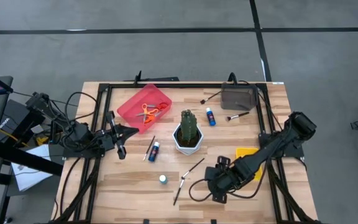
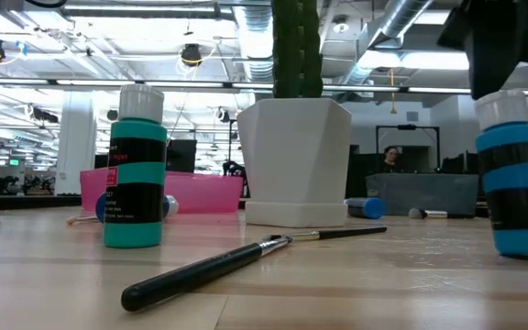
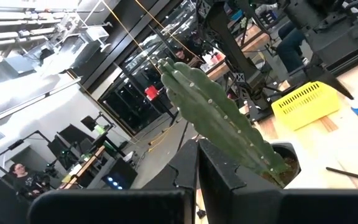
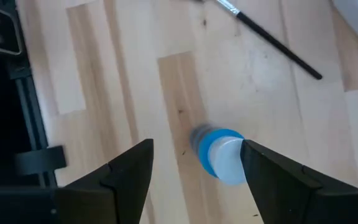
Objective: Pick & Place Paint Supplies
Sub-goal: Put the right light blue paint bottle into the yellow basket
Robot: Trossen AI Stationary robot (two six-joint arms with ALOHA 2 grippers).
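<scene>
blue paint bottle (image 4: 219, 155) upright between open right hand (image 4: 194, 168) fingers

Blue, black-banded bottle (image 2: 517, 174) with white cap; green cactus (image 1: 189, 126); pink tray (image 1: 131, 106); pale striped wooden desk (image 1: 135, 180).

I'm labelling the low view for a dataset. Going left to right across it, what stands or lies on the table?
Teal paint bottle → dark-handled paintbrush → white cactus pot → blue paint bottle.
</scene>
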